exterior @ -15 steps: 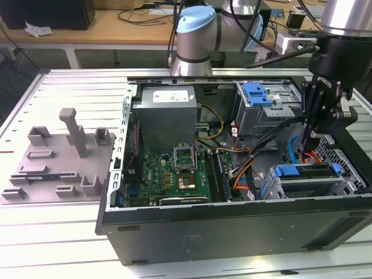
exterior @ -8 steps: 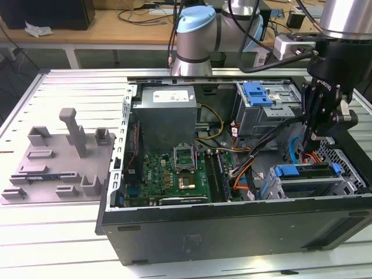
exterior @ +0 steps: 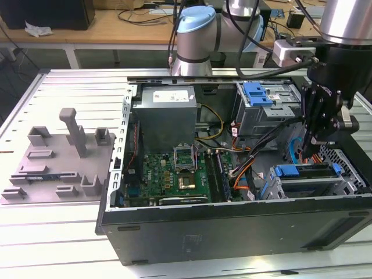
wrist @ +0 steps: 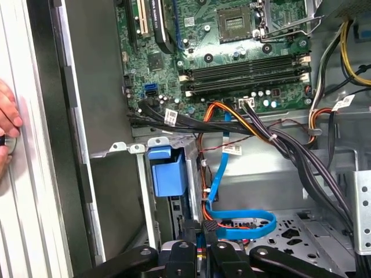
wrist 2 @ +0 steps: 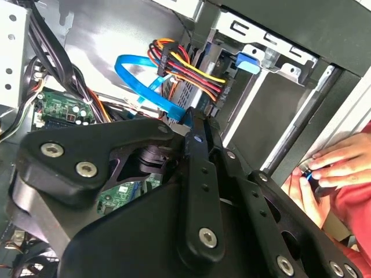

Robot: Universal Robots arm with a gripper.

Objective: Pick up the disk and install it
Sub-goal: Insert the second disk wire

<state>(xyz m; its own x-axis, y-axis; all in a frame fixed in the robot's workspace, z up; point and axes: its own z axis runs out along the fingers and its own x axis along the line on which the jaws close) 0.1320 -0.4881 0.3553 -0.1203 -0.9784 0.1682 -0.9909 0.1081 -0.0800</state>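
Observation:
The disk point(exterior: 305, 172), with its blue carrier rails, sits inside the lower grey drive cage at the exterior view's right of the open computer case point(exterior: 232, 226). The carrier's blue tab point(wrist: 168, 172) is seen in the first wrist view, and again as the blue tab point(wrist 2: 248, 62) in the second wrist view. My black gripper point(exterior: 307, 154) hangs just above the disk's inner end. Its fingers are nearly together at the tips point(wrist 2: 194, 124), right by the blue data cable point(wrist 2: 139, 81) and the bundle of coloured power wires point(wrist 2: 191, 66) plugged in there. I cannot tell whether the gripper point(wrist: 200, 229) pinches a connector.
A blue bracket point(exterior: 256, 93) lies on the upper drive cage. The motherboard point(exterior: 174, 171) and power supply point(exterior: 165, 113) fill the case's middle. Black cable bundles point(wrist: 290, 150) cross near the gripper. A grey fixture point(exterior: 58, 157) stands on the table. A person's hand point(wrist 2: 330, 168) rests outside the case wall.

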